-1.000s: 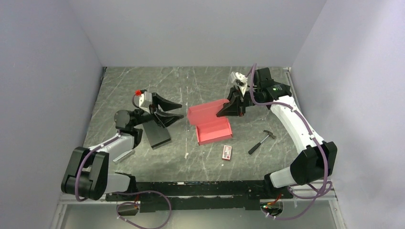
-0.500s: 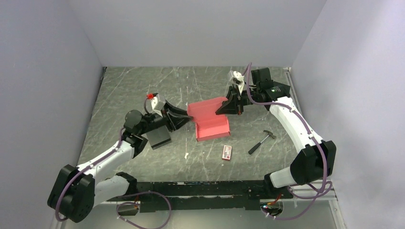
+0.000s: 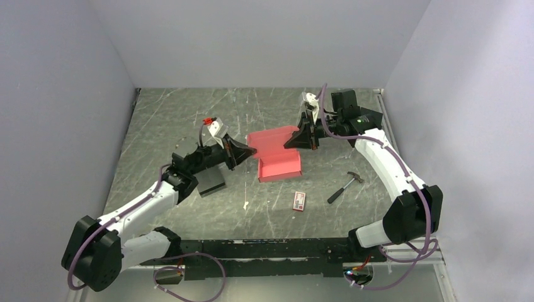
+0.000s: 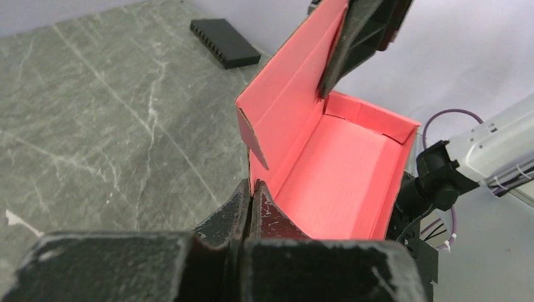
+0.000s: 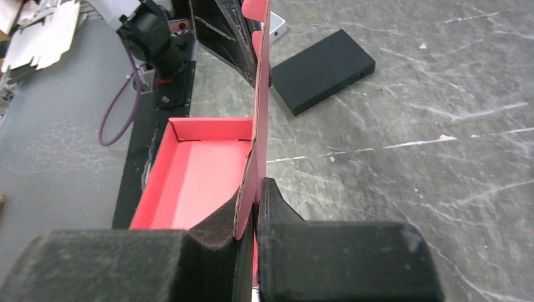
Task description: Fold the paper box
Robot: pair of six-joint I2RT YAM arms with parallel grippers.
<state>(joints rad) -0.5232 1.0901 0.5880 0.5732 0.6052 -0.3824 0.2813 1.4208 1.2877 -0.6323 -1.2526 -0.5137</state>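
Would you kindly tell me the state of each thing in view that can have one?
Red-pink thin cardboard paper box: tray formed, lid flap upright, not closed.
Left hand: shut on one end of the lid flap.
Right hand: shut on its other end.
Flat black rectangular box: lying flat, untouched.
Small hammer: lying flat, untouched.
Red-and-white printed packet: lying flat, untouched.

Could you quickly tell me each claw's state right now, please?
Left claw: closed on the paper box.
Right claw: closed on the paper box too.
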